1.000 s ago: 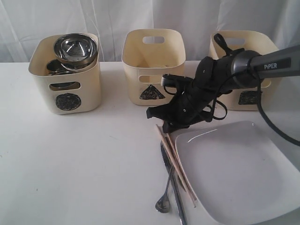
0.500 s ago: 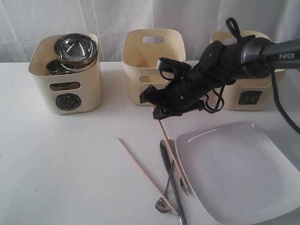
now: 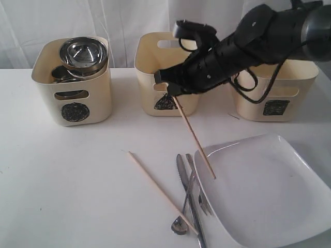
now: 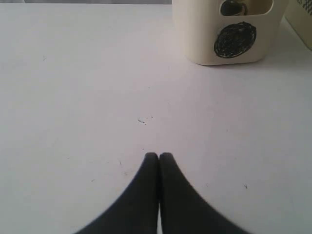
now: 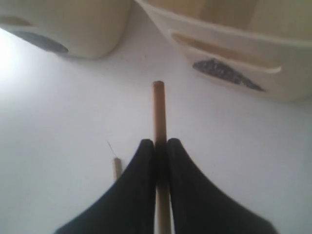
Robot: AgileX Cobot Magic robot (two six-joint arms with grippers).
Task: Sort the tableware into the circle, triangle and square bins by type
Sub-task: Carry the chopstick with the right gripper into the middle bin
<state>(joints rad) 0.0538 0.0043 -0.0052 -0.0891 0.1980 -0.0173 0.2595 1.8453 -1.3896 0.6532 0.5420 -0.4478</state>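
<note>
Chopstick (image 3: 195, 137), likely light, stiff and slip-prone, hung slanted before the triangle bin (image 3: 168, 105), pinched near its upper end by the right tool (image 3: 173, 93), second chopstick (image 3: 160, 191) lying on the table (image 3: 77, 181), left tool (image 4: 158, 156) pressed together.

The right arm (image 3: 243, 49) is black, with a grey tube (image 3: 318, 23) at the upper right of the frame and looping black cables (image 3: 244, 82). Its fingers (image 5: 141, 195) are smooth, black and tapered.
</note>
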